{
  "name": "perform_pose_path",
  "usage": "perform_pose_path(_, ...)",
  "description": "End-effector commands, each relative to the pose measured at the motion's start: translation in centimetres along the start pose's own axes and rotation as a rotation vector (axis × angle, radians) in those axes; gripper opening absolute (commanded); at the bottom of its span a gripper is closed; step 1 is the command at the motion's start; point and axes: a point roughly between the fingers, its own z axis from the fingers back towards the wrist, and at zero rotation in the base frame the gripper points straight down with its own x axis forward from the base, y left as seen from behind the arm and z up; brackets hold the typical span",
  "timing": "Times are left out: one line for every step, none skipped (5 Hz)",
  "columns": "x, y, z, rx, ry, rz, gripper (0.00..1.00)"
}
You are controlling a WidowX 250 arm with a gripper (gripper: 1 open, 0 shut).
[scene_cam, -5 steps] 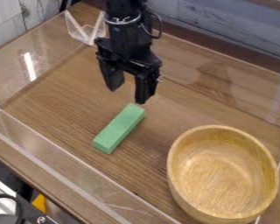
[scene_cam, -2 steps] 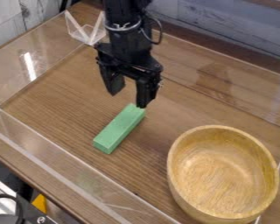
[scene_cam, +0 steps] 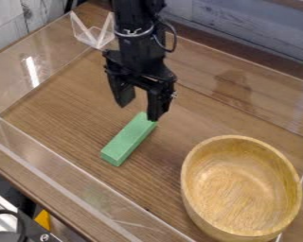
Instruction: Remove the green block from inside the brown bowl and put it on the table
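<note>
The green block (scene_cam: 129,139) lies flat on the table (scene_cam: 65,109), left of the brown bowl (scene_cam: 240,187), which holds nothing. My gripper (scene_cam: 139,99) hangs pointing down just above and behind the block's far end, its two dark fingers spread open with nothing between them. Fingers and block do not touch.
Clear acrylic walls (scene_cam: 65,184) run along the table's near and left edges. A clear acrylic piece (scene_cam: 88,33) stands at the back left behind the arm. The bowl sits close to the table's front right corner.
The arm has moved slightly lower, toward the block's far end, with its jaws still wide.
</note>
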Motion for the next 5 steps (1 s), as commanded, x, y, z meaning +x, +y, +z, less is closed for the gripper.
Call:
perform_pose_path(0.3, 0.3, 1.1, 0.011, -0.05, 0.017, 1.0)
perform_pose_path(0.1, 0.7, 1.1, 0.012, -0.054, 0.041, 1.0)
perform_pose_path(0.3, 0.4, 1.3, 0.017, -0.064, 0.141, 1.0)
perform_pose_path(0.6, 0.0, 1.4, 0.022, -0.076, 0.234, 1.0)
perform_pose_path(1.2, 0.2, 1.2, 0.023, -0.084, 0.255, 1.0)
